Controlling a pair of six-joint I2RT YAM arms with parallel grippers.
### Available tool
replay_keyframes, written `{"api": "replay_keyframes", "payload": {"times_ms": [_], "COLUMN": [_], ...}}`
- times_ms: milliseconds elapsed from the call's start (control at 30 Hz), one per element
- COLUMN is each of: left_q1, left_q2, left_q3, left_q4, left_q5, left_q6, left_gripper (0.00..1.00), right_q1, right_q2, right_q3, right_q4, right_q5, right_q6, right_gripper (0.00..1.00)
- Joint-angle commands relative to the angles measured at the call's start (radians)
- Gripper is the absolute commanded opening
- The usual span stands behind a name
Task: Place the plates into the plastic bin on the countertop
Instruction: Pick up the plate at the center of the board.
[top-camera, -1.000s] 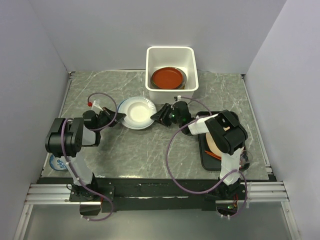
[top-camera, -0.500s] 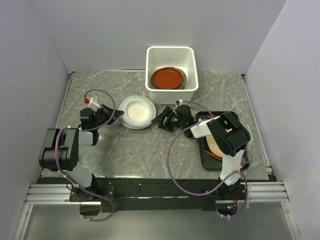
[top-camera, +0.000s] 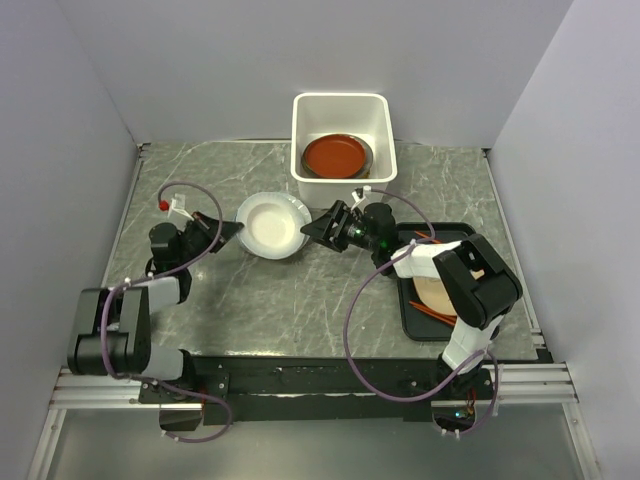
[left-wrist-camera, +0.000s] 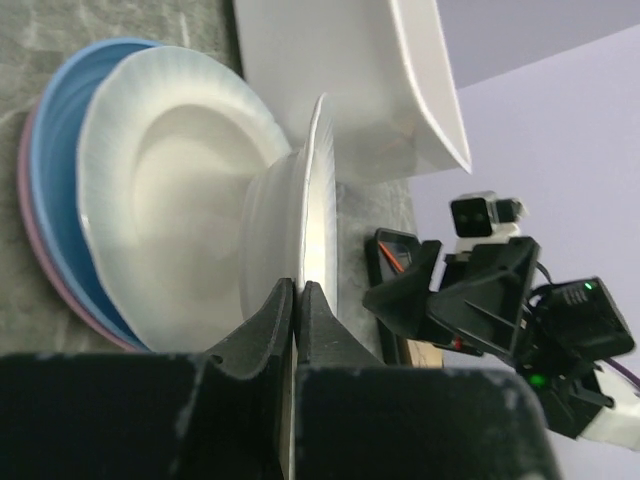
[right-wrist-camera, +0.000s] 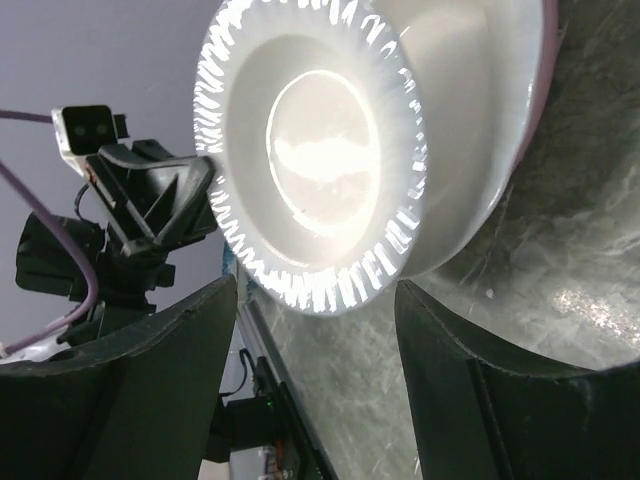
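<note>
Finding 1, the item in hand. The white plate (left-wrist-camera: 275, 220) is near the middle of the countertop (top-camera: 290, 300), just in front of the plastic bin (top-camera: 340, 98), and not yet in it. Its left rim is raised, and it stands tilted above the rest of the stack: a second white plate (left-wrist-camera: 170, 200), a blue plate (left-wrist-camera: 55, 130) and a pink plate (left-wrist-camera: 35, 230).

Finding 2, grips. Your left gripper (left-wrist-camera: 297, 290) has its jaws pressed together on the raised rim. Your right gripper (top-camera: 318, 228) sits just beside the opposite rim with its jaws spread wide, holding nothing.

Finding 3, change over the last second. The plate lay flat on the stack and has since been tipped up at the left. The right jaws have gone from part-closed to wide, and that gripper drew back briefly before returning to the plate's edge. The left arm has swung its elbow toward the countertop's front edge.

Assessment. This reads as a handover or a two-sided lift being set up. The plate is separated from the stack, which was the hard part.

Finding 4, surroundings. One red-brown plate (top-camera: 336, 156) already lies in the bin. A cream plate (top-camera: 440, 292) waits on the black tray (top-camera: 408, 315) to the right.

Risk. A single rim pinch on a tilted plate may slip, so secure the second grip before lifting.
</note>
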Motion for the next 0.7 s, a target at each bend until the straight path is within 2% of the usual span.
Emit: {"api": "replay_keyframes", "payload": {"times_ms": [0,167,267,433,667], "left_q1": [0.002,0.002,0.002,0.0,-0.012], "left_q2": [-0.165,-0.297,-0.327,-0.324,-0.275], "left_q3": [0.002,0.02,0.023,0.016,0.011], "left_q4": [0.107,-0.047,-0.078,-0.056,0.007], "left_q5": [0.049,0.029,0.027,0.058,0.105], "left_q6": [-0.049,0.0,0.008,-0.018,-0.043], "left_gripper": [0.01,0.01,0.01,0.01,0.01], "right_q1": [-0.004,-0.004,-0.007,-0.005,-0.002], "right_q2": [-0.02,-0.029,-0.031,-0.046,-0.028], "right_q3": [-0.005,-0.013,-0.016,-0.021,0.012], "right_q4": [0.069,0.071,0.108,0.146,0.151], "right_q5": [-0.031,-0.032,-0.055,-0.067,-0.126], "right_q6": [0.021,0.018,0.03,0.041,0.058], "right_gripper": [0.72,0.72,0.72,0.71,0.65]}}
